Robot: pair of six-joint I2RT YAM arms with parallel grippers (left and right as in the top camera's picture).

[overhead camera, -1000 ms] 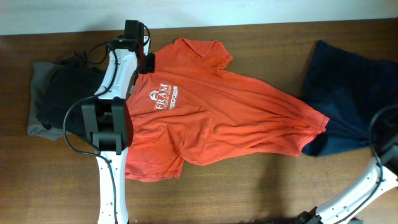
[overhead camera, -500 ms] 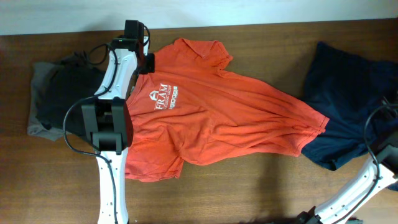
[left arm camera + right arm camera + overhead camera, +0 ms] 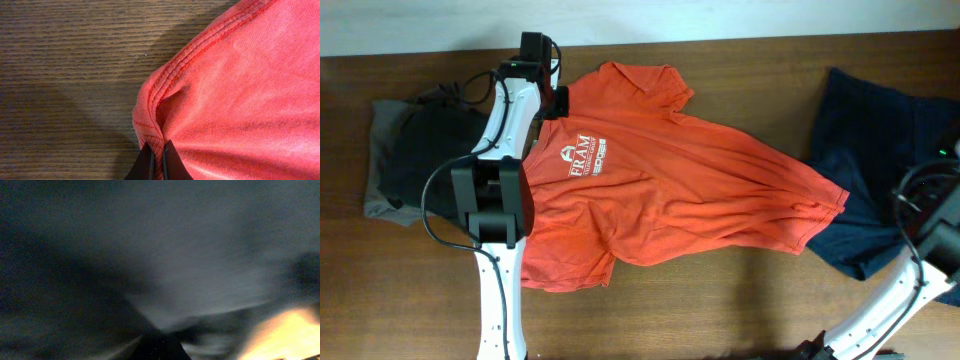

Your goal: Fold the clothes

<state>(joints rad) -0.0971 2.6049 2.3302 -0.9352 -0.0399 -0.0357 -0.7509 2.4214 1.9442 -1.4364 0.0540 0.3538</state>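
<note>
Left end effector (image 3: 156, 154): closed on the folded, double-stitched hem of the orange-red T-shirt (image 3: 670, 190).
T-shirt: soft knit, spread wrinkled beyond the left end effector.
Right end effector (image 3: 159, 349): closed. It is surrounded by blurred cloth of the navy garment (image 3: 880, 140).
Counter (image 3: 720, 300): dark, grained wood.

The left arm (image 3: 500, 170) reaches from the bench's near edge towards its far edge, its tool (image 3: 156, 152) pinched tight on the hem of the orange-red T-shirt (image 3: 240, 100). The right arm (image 3: 905, 295) bends up at the near right corner, its tool (image 3: 159, 347) closed and its view blurred.
</note>
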